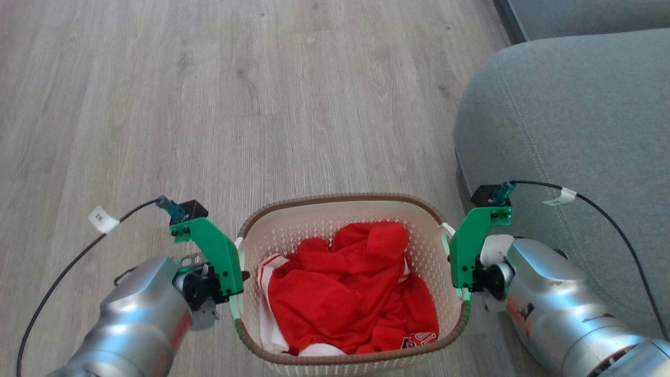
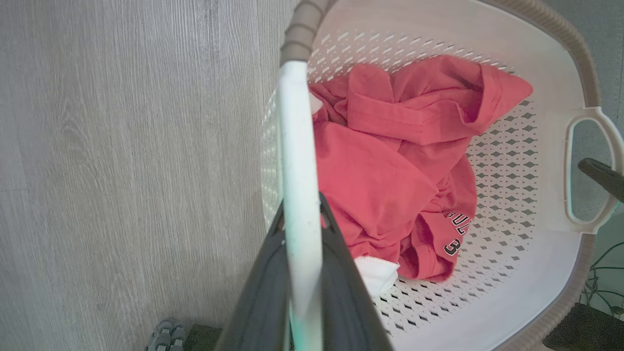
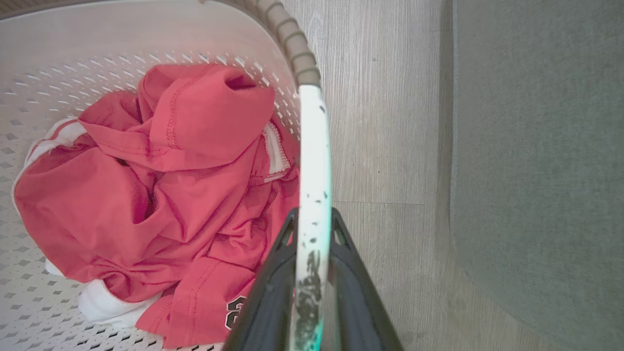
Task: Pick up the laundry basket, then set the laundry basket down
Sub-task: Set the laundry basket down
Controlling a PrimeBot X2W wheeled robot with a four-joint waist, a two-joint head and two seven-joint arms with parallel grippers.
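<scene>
step in hand, as judged: lift. left pincer (image 2: 302,217) and right pincer (image 3: 313,222) each clamp narrow on a white side handle (image 2: 295,146) of the cream-white perforated plastic laundry basket (image 1: 335,199) between them. next: raise both evenly, basket level.

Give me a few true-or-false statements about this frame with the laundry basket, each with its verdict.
1. The left gripper is shut on a white side handle of the cream-white perforated plastic laundry basket with a brown woven-look rim. True.
2. The basket is empty. False: a crumpled red garment with white trim lies in it.
3. The right gripper is shut on the other white handle. True.
4. A grey sofa stands at the robot's left. False: the grey upholstered sofa is at its right, beside the basket.
5. The floor is blue carpet. False: it is pale grey wood-look planks.
</scene>
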